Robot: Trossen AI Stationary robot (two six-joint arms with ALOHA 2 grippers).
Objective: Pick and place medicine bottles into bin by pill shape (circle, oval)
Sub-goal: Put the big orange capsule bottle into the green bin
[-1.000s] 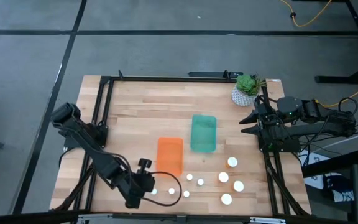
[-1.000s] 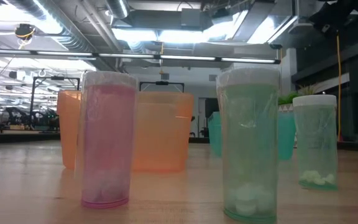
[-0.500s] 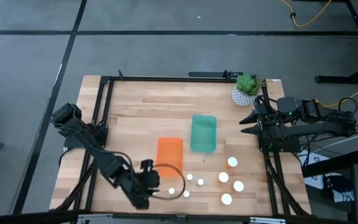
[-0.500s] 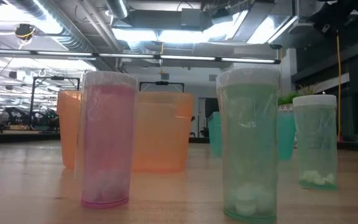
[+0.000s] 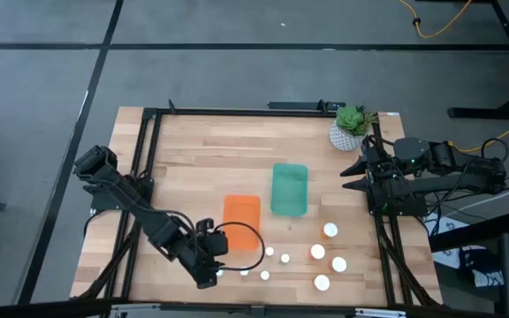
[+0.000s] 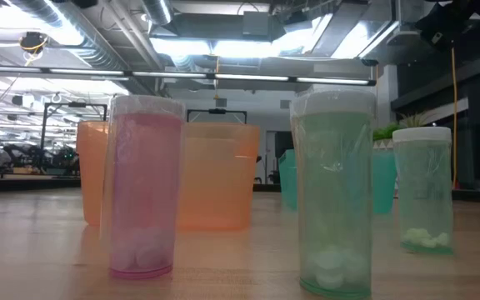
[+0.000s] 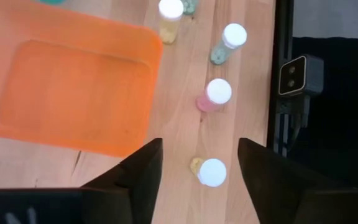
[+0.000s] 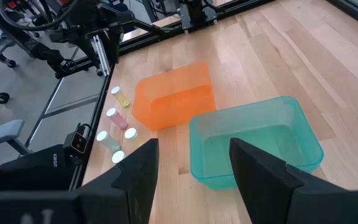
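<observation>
Moved since the earlier view: left hand (image 5: pixel 212 269), shifted from the bench's near edge toward the orange bin (image 5: pixel 242 221), its fingers (image 7: pixel 138 174) now spread apart and empty above a yellow medicine bottle (image 7: pixel 211 172).

- Bench (image 5: pixel 193 159): wooden, framed in black.
- Orange bin: near the bench's middle, empty; left hand just beside its near corner.
- Teal bin (image 5: pixel 289 188): just beside the orange bin, farther back, empty.
- Medicine bottles (image 5: pixel 317 252): white-capped, upright, scattered on the bench's near side, apart from both bins. Pink bottle (image 6: pixel 144 197) and green bottle (image 6: pixel 334 193) close to the low camera, pills at their bottoms.
- Right hand (image 5: pixel 353 168): at the bench's right edge, fingers (image 8: pixel 135 171) spread, holding nothing.
- Potted plant (image 5: pixel 350 126): far right corner.
</observation>
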